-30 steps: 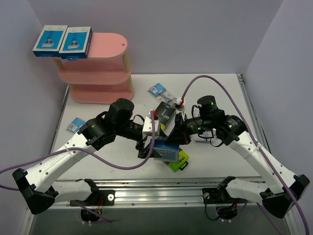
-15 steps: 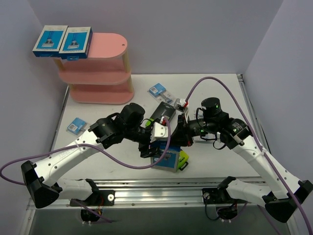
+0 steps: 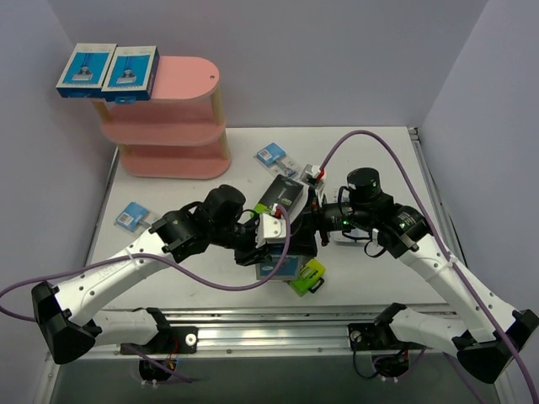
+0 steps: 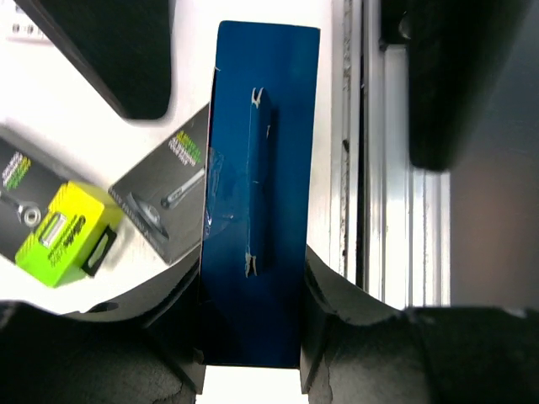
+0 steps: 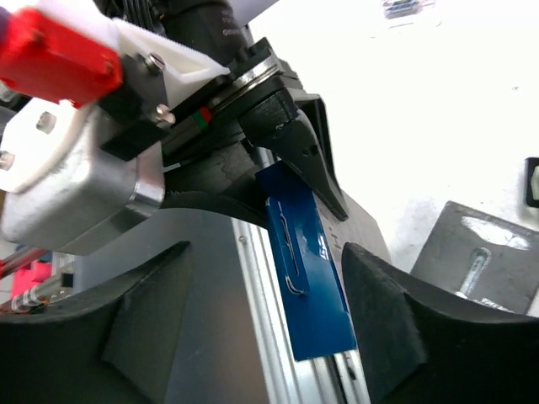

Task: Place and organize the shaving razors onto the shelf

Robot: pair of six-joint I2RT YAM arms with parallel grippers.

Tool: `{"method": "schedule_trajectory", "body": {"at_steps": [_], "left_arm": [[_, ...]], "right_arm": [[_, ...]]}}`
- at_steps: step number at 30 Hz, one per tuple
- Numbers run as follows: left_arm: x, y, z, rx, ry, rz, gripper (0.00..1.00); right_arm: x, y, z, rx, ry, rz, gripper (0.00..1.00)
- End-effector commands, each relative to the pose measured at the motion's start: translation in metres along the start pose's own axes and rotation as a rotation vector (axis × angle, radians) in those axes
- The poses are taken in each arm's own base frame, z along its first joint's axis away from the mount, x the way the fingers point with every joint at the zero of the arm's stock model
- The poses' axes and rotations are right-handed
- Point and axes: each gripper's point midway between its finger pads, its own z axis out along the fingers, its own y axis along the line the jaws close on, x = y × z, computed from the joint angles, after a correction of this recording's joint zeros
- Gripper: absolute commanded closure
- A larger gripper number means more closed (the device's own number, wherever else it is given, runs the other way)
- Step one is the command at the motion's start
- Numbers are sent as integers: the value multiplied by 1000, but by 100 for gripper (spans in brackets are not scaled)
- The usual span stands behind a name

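Note:
My left gripper (image 4: 251, 337) is shut on the near end of a flat blue razor box (image 4: 261, 194), one finger (image 4: 337, 320) pressed to each side. The box hangs above the table's front edge (image 3: 280, 268). My right gripper (image 5: 268, 318) stands open around the same blue box (image 5: 307, 269), with a gap at each finger. A black box with a lime-green end (image 3: 305, 276) lies just below. Another black box (image 3: 282, 195) lies behind the grippers. The pink shelf (image 3: 181, 101) stands at the far left, with two blue-and-white boxes (image 3: 87, 69) (image 3: 130, 71) on its top board.
Small blister packs lie on the table: one near the shelf's right (image 3: 271, 154), one at the left edge (image 3: 130, 215). A metal rail (image 3: 269, 324) runs along the front edge. Both arms crowd the centre front, cables looping over them.
My left gripper has closed on the blue box. My right gripper, shut on it before, has opened. The left arm came down towards the box.

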Motion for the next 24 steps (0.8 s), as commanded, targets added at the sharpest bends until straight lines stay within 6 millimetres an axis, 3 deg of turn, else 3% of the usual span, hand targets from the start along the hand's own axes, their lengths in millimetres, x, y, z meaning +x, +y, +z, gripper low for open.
{"method": "schedule_trajectory", "body": {"at_steps": [1,5,7,11,13,14,15,16,17,18,19,20,21,22,23,24], "left_arm": [[-12,10,-11,-92,-50,7,95],[8,28,-28,-230,15,-6,98],[6,43,-49,-351,-6,-30,98],[10,91,-101,-647,-58,-172,98],[11,110,-124,-735,-136,-309,98],[2,112,-128,-713,-206,-335,98],[-5,114,-135,-713,-281,-420,98],[2,128,-152,-762,-339,-517,98],[0,132,-159,-758,-405,-564,98],[-25,127,-169,-679,-565,-628,98],[-16,130,-168,-655,-622,-716,98],[-27,146,-201,-696,-782,-691,98],[-45,136,-213,-594,-946,-789,98],[-30,133,-200,-511,-985,-864,98],[-48,131,-224,-493,-1119,-768,98],[-53,125,-231,-404,-1220,-865,98]], "right_arm": [[-11,-3,-1,38,-51,-21,32],[-15,-35,-8,228,-94,-21,18],[-23,-44,-13,285,-150,-11,11],[-40,-75,-32,431,-267,54,9],[-54,-86,-44,487,-375,112,7],[-49,-100,-49,520,-400,162,7],[-59,-103,-52,512,-465,170,6],[-60,-105,-51,492,-492,204,6],[-60,-104,-46,450,-522,280,7],[-60,-106,-39,403,-558,291,7],[-61,-97,-32,323,-569,311,8],[-64,-85,-26,218,-604,407,9],[-92,-57,-33,71,-725,305,9],[-76,-48,-20,-1,-721,339,9],[-80,-45,-19,-20,-758,356,8],[-80,-41,-15,-36,-762,362,7]]}}
